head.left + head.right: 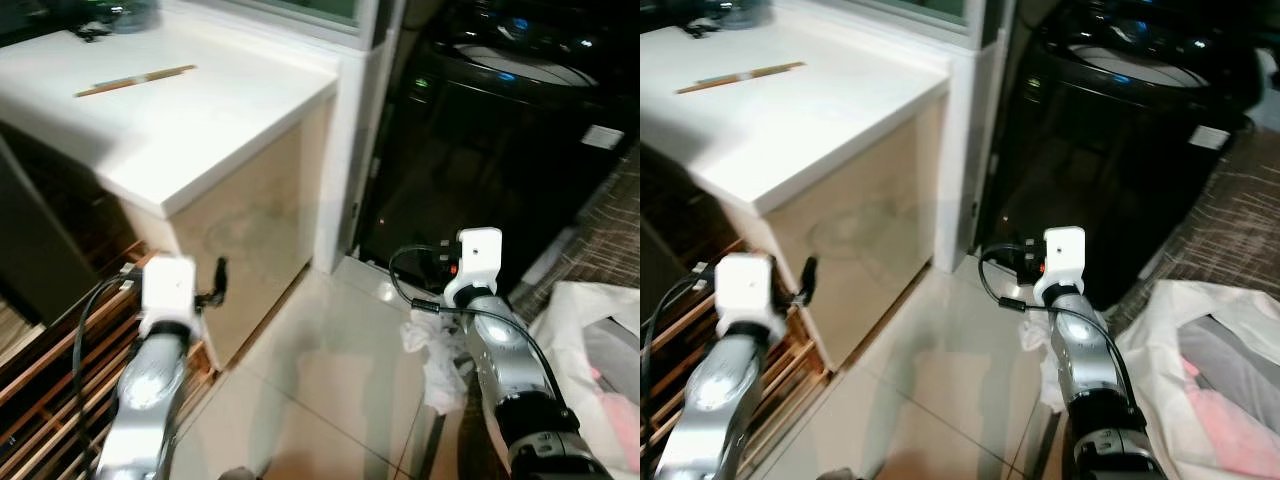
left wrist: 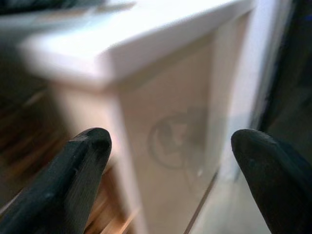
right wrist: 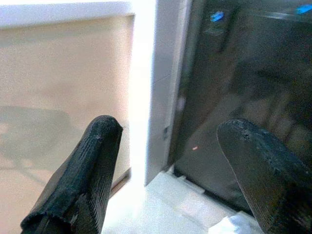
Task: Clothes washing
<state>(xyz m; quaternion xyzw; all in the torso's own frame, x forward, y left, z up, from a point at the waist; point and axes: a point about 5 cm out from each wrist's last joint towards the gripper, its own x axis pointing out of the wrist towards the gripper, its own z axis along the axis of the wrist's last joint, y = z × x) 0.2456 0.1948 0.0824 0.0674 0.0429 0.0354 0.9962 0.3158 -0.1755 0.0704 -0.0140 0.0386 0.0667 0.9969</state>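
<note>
A black top-loading washing machine (image 1: 500, 120) stands at the back right with small blue lights on its panel. A white bag (image 1: 590, 340) holding pink and grey clothes (image 1: 1225, 400) lies on the floor at the far right. A crumpled white cloth (image 1: 432, 350) lies on the tiles beside my right arm. My right gripper (image 3: 169, 127) is open and empty, low in front of the washer's dark front panel (image 3: 234, 97). My left gripper (image 2: 170, 141) is open and empty, held close to the beige cabinet side (image 2: 170, 122).
A white counter (image 1: 180, 110) with a wooden stick (image 1: 135, 80) on it juts out at the left. A wooden slatted rack (image 1: 50, 380) sits low at the left. Pale floor tiles (image 1: 320, 380) lie between my arms. A patterned mat (image 1: 610, 220) borders the washer.
</note>
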